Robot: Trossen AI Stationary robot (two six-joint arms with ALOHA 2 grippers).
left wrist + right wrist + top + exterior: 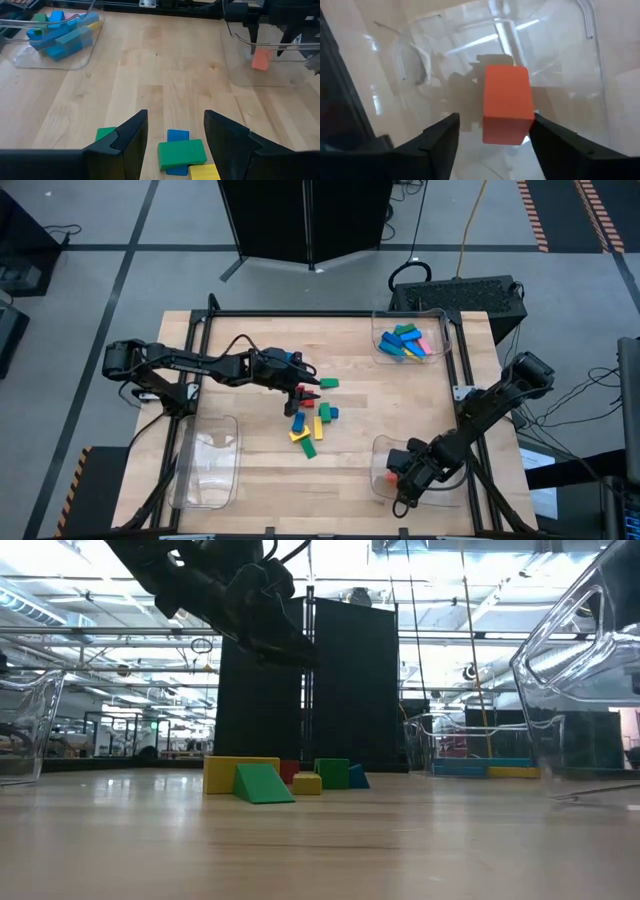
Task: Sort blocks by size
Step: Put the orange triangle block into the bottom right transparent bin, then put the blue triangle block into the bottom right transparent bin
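Plenty of bare wood on this table: the whole middle strip between the loose pile of blocks and the right-hand trays is open, and so is the near edge. Three clear trays sit toward the corners: one far right already loaded with blue, green, pink and yellow blocks, one near right, and one near left. The left gripper reaches in from the left edge, arm stretched low across the table, hovering right over the far side of the pile with its fingers about half open and nothing between them; a green block and a blue one lie just under it. The right gripper comes in diagonally from the right edge and points down into the near right tray, jaws apart, with an orange-red block sitting between them. Can't tell whether the fingers touch it.
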